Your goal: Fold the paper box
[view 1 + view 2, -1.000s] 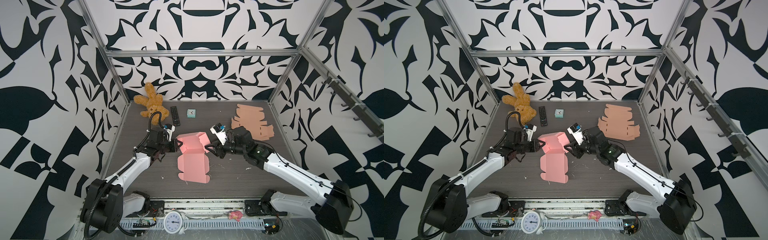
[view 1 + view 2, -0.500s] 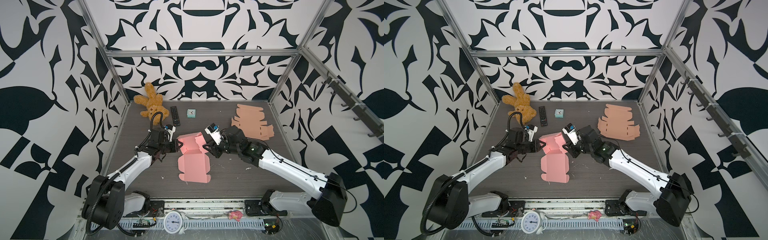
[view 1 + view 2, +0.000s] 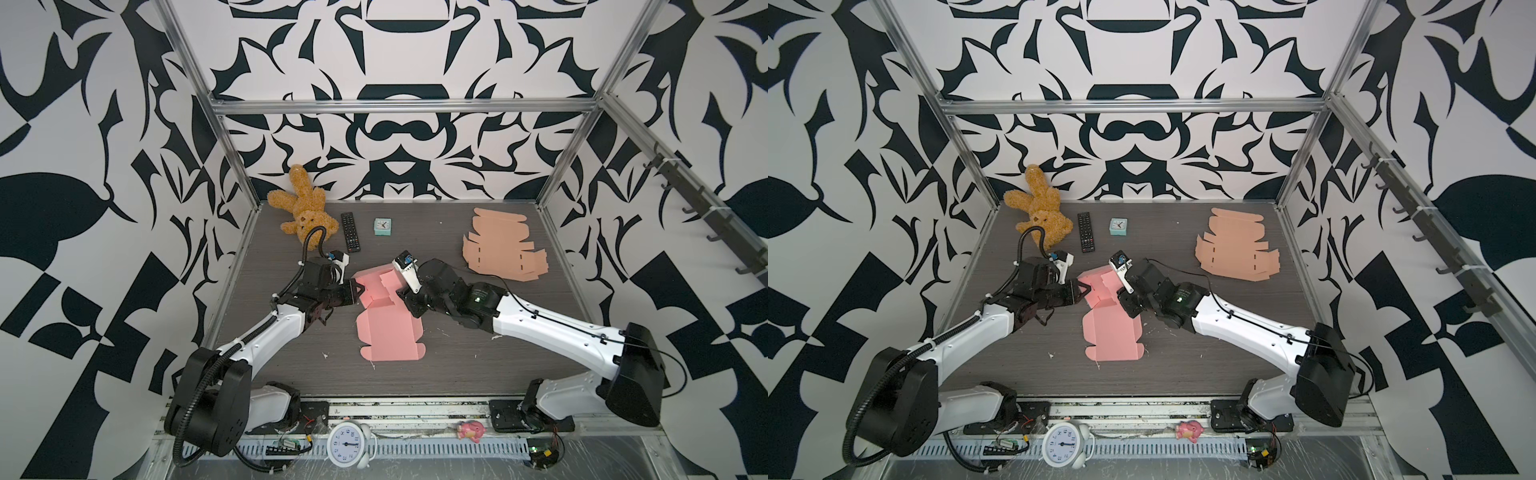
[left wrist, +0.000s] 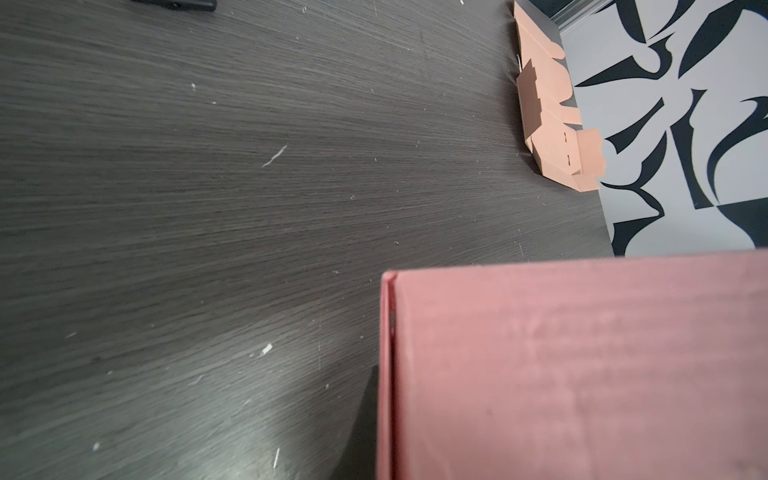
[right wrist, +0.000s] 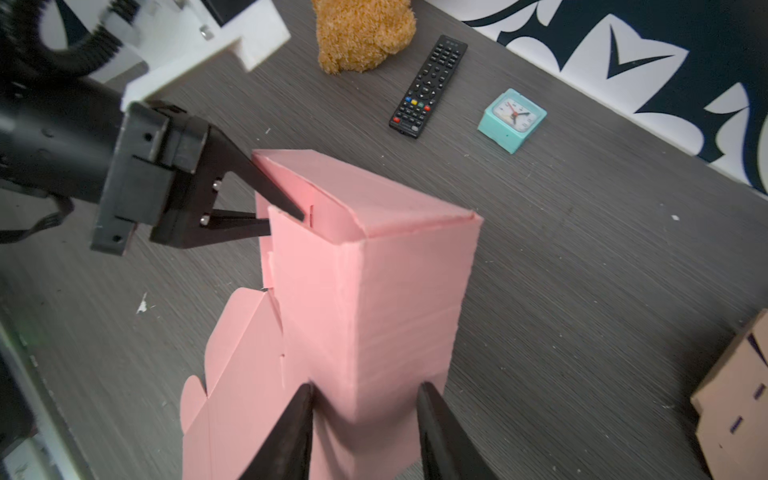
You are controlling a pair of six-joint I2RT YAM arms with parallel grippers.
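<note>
A pink paper box (image 3: 386, 332) lies at the table's middle, its back part folded up into walls (image 5: 374, 291) and its front panel flat (image 3: 1111, 336). My left gripper (image 3: 356, 289) (image 3: 1081, 289) is shut on the box's left wall, its fingertips (image 5: 286, 216) pinching the pink flap. The left wrist view shows that pink wall (image 4: 582, 365) close up, with the table beyond. My right gripper (image 3: 405, 299) (image 3: 1125, 303) (image 5: 365, 386) stands open astride the raised right corner, one finger against each side.
At the back left lie a brown plush bear (image 3: 305, 212), a black remote (image 3: 350, 232) and a teal clock (image 3: 382, 227). A flat tan box blank (image 3: 505, 245) lies at the back right. A white alarm clock (image 3: 348, 444) and a pink toy (image 3: 469, 430) sit on the front rail.
My right gripper has moved left to the box's right corner and its fingers now straddle it. The left gripper has kept its hold on the left wall.
</note>
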